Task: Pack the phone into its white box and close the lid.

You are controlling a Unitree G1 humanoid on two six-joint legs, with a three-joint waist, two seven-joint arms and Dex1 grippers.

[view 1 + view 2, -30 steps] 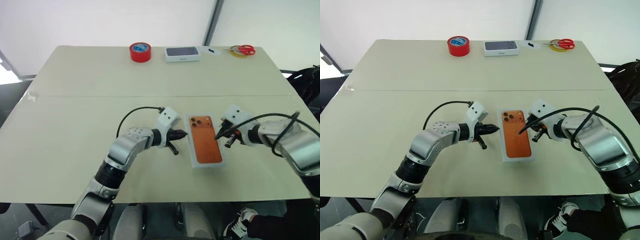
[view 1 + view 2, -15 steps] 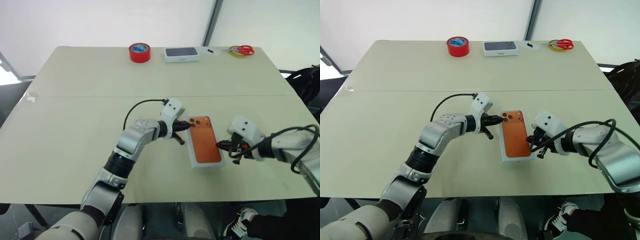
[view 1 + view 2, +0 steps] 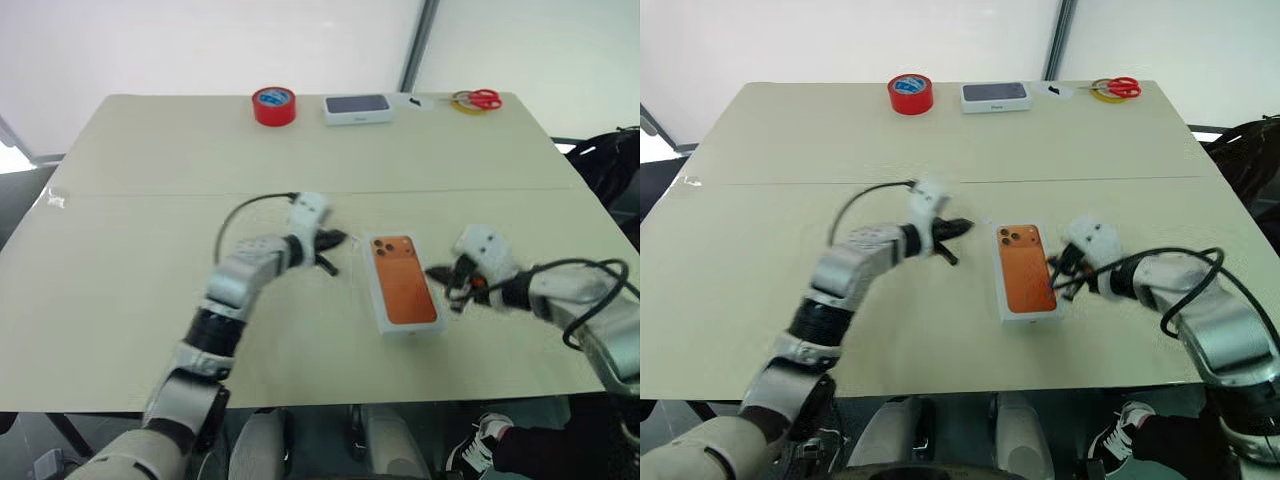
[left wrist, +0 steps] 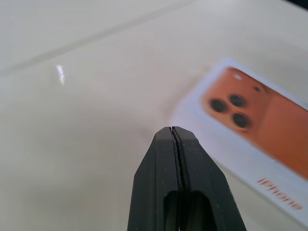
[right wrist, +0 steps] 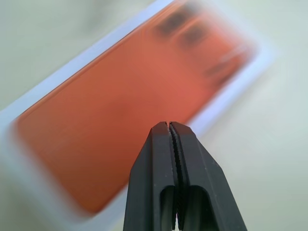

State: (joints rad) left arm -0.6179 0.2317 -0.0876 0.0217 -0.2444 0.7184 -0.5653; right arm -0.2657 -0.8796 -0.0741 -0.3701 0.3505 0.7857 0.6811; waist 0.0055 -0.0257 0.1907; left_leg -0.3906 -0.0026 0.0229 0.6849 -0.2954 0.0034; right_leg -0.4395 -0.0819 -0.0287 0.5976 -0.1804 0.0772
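Orange artwork of a phone covers the outer face of the lid (image 3: 404,281), which lies flat, picture side up, on the cream table (image 3: 120,250). The lid sits at the near centre of the table, its long axis running roughly from 12 to 6 o'clock with a slight tilt; the printed three-lens cluster is at the 11 o'clock corner. White lettering-side border shows around the picture in the left wrist view.

Left end effector (image 3: 338,239): closed, both black fingers pressed together, holding nothing. It hovers at about 9 o'clock from the lid, near its far-left corner but apart from it, pointing toward that corner.

Right end effector (image 3: 436,272): closed, fingers pressed together, holding nothing. It is at 3 o'clock from the lid, just beside the lid's right long edge; contact cannot be confirmed. In the right wrist view its tip points across the orange picture.

Along the far edge of the table, at 12 o'clock from the lid and well apart from it:
- a red tape roll (image 3: 273,105), lying flat;
- a white box with a dark top (image 3: 357,108), to the right of the tape roll;
- red-handled scissors (image 3: 481,99) resting on a yellowish ring, near the far-right corner;
- a small white item with a dark mark (image 3: 418,101), between the dark-topped box and the scissors.
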